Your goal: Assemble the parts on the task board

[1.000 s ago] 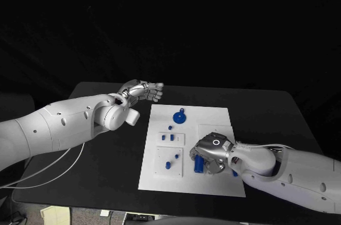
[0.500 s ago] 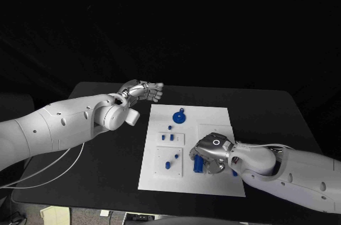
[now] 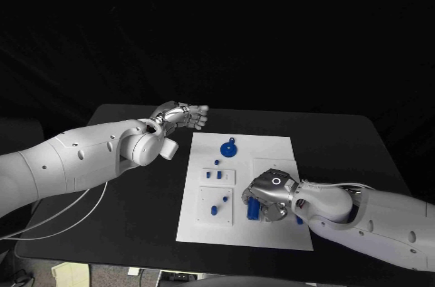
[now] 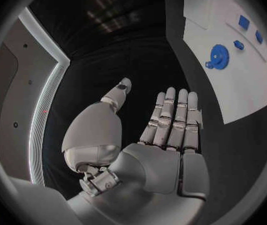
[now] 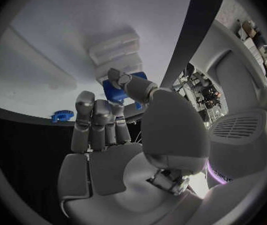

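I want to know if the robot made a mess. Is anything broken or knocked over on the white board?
Nothing stands out. The task board lies flat on the table, with the blue gear and small blue parts on it. The right hand is on a blue part; the left hand holds nothing.

Right hand (image 3: pixel 270 199) covers near-right part of task board (image 3: pixel 204 230). Left hand (image 3: pixel 184 116) off board, over bench (image 3: pixel 136 224). Gear (image 3: pixel 229 150) unobstructed; board's left side open.
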You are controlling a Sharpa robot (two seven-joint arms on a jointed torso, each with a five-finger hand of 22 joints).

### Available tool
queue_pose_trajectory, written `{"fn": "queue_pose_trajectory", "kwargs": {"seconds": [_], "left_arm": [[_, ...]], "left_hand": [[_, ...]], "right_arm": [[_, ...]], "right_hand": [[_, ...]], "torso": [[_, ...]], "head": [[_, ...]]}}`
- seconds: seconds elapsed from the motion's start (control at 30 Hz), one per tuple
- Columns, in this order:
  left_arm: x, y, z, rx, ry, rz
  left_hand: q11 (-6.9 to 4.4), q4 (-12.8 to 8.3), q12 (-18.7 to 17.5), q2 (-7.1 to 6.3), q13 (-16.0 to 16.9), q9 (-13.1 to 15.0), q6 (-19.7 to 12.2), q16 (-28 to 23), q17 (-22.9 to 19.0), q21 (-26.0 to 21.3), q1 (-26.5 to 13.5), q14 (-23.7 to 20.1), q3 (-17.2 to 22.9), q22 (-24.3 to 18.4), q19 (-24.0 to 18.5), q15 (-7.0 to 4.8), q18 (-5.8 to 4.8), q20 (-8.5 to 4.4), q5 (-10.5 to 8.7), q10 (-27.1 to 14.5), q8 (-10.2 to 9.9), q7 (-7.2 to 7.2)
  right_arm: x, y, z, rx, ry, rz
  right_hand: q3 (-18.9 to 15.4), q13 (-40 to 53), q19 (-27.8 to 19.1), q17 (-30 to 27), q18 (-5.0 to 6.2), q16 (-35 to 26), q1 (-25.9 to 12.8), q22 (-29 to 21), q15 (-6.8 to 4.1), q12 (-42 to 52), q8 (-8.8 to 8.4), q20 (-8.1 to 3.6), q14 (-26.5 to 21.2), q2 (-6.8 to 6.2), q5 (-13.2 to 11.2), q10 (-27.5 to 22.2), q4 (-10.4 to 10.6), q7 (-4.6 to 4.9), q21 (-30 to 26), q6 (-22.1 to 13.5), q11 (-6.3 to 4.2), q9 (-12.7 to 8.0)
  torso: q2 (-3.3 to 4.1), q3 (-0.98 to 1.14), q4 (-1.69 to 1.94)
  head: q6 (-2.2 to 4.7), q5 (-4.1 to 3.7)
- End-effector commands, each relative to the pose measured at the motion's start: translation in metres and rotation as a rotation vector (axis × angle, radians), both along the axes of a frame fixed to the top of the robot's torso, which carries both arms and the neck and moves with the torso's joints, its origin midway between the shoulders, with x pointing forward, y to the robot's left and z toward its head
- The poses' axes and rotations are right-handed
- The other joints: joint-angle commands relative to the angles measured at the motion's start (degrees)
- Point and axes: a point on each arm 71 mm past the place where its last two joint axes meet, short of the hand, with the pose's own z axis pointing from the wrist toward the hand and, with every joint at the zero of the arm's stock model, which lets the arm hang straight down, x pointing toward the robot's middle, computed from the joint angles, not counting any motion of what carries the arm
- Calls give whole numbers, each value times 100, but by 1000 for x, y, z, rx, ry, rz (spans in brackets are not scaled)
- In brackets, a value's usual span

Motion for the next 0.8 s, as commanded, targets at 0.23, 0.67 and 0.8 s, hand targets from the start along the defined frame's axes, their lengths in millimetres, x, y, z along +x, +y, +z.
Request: {"fn": "queue_pose_trajectory", "kwargs": {"seconds": [0.23,0.67,0.8], "left_arm": [[0,-2,1,-3,-4,-18],[0,-1,0,2,-3,-16],[-1,-2,0,1,-3,-18]], "left_hand": [[12,1,-1,48,-5,-10,-30,-32,8,-30,-1,26,-31,7,-37,22,84,6,-15,-32,23,27],[13,-3,-2,45,-6,-10,-32,-32,9,-33,1,29,-33,10,-37,21,84,6,-16,-35,23,28],[13,-4,-3,44,-6,-11,-33,-32,10,-33,2,31,-34,11,-36,21,85,6,-16,-37,23,28]], "right_arm": [[-2,-2,-2,1,20,12],[-2,-4,-2,6,25,2],[-1,-6,-1,18,22,-5]], "right_hand": [[31,-26,-125,25,80,-53,130,30,-53,92,-369,14,-162,-53,-30,-214,-12,-37,-77,-521,-72,-194],[-39,-49,-178,39,80,-59,149,38,-78,129,-524,14,-221,-64,-31,-308,-18,-192,-95,-910,-101,-277],[-39,-51,-179,40,80,-59,147,38,-79,133,-521,15,-224,-62,-31,-311,-15,-177,-96,-913,-103,-276]], "torso": [[-1,-1,0],[1,-3,1],[0,-3,-1]], "head": [[0,-4],[5,-3],[7,-4]]}}
